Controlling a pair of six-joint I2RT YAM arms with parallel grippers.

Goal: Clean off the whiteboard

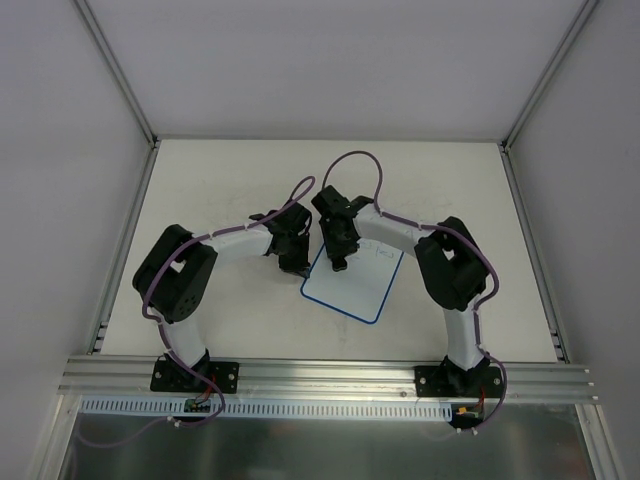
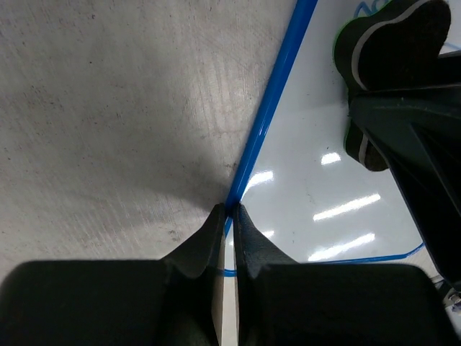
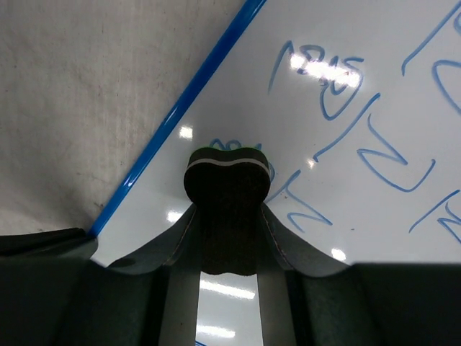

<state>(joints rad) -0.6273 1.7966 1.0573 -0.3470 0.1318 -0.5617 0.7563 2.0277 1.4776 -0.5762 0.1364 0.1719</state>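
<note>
Both arms are bending inward over the table (image 1: 250, 180), the left gripper (image 2: 230, 210) pinching the blue rim of the whiteboard (image 1: 360, 290) lying flat there, while the right gripper (image 1: 338, 262) is clamping the eraser (image 3: 227, 180) against its scribbled face.

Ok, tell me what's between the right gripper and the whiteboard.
Only the eraser, clamped in the right gripper above the whiteboard; right wrist view shows it.

glossy smooth whiteboard (image 3: 238, 94), matt rough table (image 2: 108, 108), dark felt eraser (image 3: 227, 187)

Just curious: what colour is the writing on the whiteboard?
Blue writing on the whiteboard; clearest in the right wrist view.
</note>
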